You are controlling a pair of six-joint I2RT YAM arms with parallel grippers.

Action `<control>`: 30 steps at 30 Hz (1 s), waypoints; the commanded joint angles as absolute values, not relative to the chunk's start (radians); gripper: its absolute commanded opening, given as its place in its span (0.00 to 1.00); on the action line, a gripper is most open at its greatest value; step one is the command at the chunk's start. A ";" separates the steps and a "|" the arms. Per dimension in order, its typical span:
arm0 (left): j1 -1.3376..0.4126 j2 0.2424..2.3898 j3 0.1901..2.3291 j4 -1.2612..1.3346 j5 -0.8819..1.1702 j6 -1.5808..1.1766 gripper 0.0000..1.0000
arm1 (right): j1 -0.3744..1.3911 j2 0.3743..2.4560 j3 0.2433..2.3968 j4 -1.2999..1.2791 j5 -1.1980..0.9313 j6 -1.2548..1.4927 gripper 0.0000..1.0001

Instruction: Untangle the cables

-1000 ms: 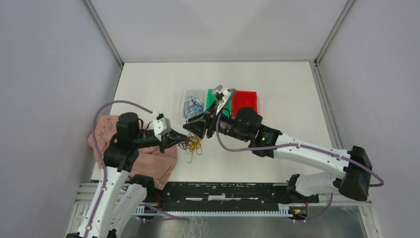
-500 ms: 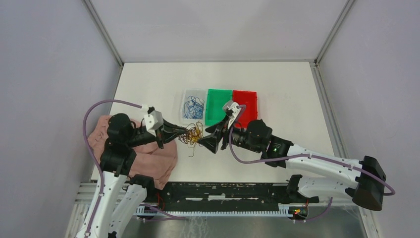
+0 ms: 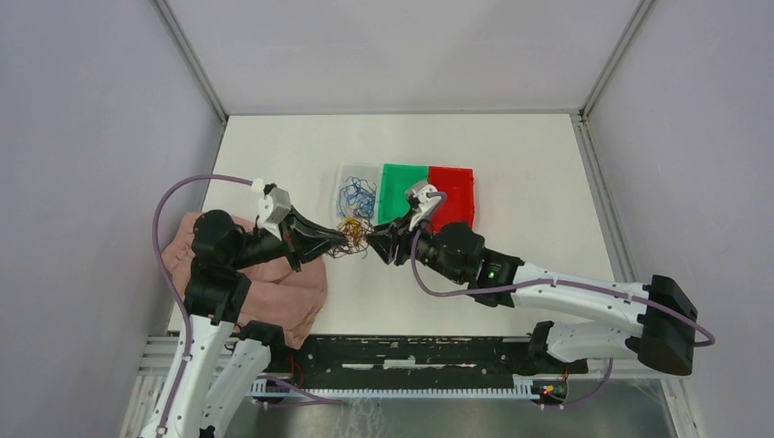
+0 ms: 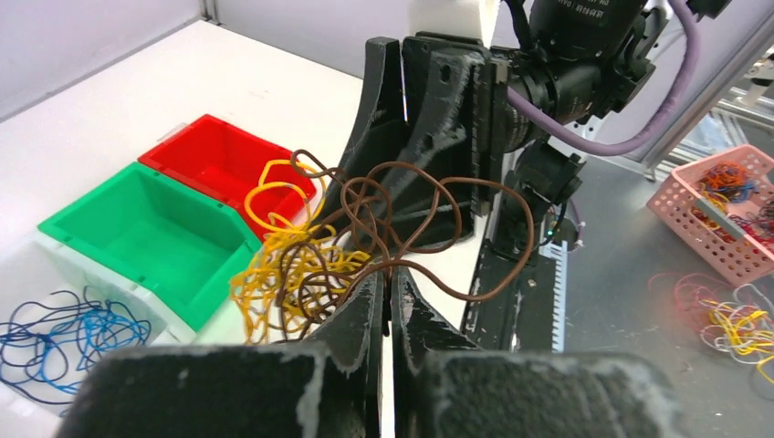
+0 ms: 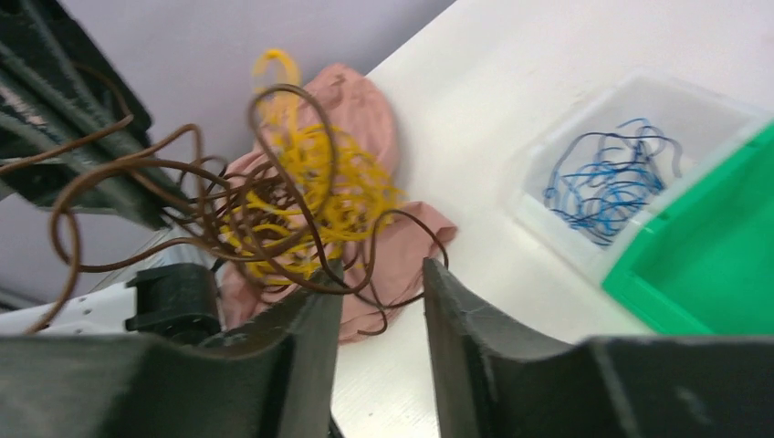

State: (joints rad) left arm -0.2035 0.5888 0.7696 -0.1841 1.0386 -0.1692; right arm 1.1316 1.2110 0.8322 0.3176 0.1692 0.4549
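Observation:
A tangle of yellow and dark brown cables (image 3: 351,236) hangs in the air between my two grippers, above the white table. My left gripper (image 3: 343,239) is shut on a brown cable of the tangle (image 4: 402,233); the yellow loops (image 4: 283,265) hang to its right. My right gripper (image 3: 370,243) is open, its fingers at the tangle's right side, and brown loops (image 5: 274,214) lie across and between its jaws. Blue cables (image 3: 356,197) lie in a clear bin (image 3: 341,175).
A green bin (image 3: 402,193) and a red bin (image 3: 454,192) stand beside the clear bin at mid-table. A pink cloth (image 3: 274,292) lies at the left under my left arm. A pink basket of more cables (image 4: 721,205) shows off the table.
My left gripper has lifted the tangle up. My right gripper came down and to the right, then moved left up to the tangle.

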 commanded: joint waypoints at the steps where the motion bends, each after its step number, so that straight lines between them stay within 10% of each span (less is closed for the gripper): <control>1: -0.206 0.582 0.819 -0.161 1.075 -0.258 0.03 | 1.134 1.107 0.751 0.341 0.393 0.424 0.37; 14: -0.206 0.577 0.857 -0.245 0.921 -0.092 0.03 | 1.134 0.820 0.531 0.260 0.557 0.457 0.12; 21: -0.206 0.593 0.848 -0.195 0.934 -0.175 0.03 | 1.135 0.872 0.561 0.383 0.285 0.403 0.58; 30: -0.206 0.598 0.846 -0.153 0.985 -0.265 0.03 | 1.137 1.062 0.665 0.673 0.007 0.379 0.70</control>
State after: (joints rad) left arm -0.2047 0.6006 0.8127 -0.2077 0.9520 -0.1913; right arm 1.1320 1.0325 0.5789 0.4381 0.1772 0.3931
